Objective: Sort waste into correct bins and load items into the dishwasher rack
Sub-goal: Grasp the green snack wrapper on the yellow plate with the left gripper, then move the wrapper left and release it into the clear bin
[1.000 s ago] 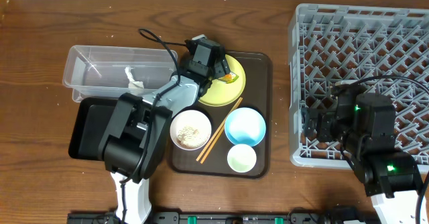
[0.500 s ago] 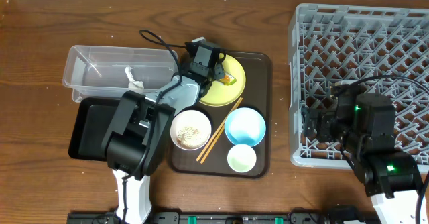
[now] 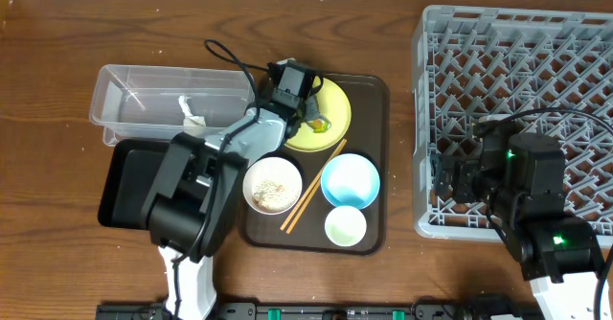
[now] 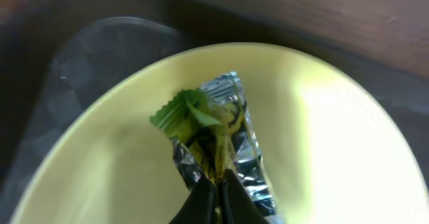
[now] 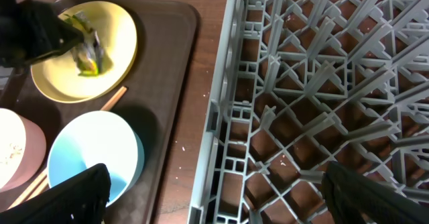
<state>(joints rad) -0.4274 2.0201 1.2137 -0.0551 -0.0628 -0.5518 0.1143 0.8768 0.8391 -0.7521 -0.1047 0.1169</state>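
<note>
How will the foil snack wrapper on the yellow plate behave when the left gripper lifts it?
The snack wrapper looks like thin, crinkled foil, so probably very light and floppy, drooping from the left gripper, shut on its lower edge. Its shiny film may be slippery, so this narrow pinch could slip. It likely won't drag the yellow plate.

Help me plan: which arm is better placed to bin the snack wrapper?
Left: left gripper is shut on the snack wrapper at the yellow plate, near the clear tub; right gripper hangs open by the rack.
</note>
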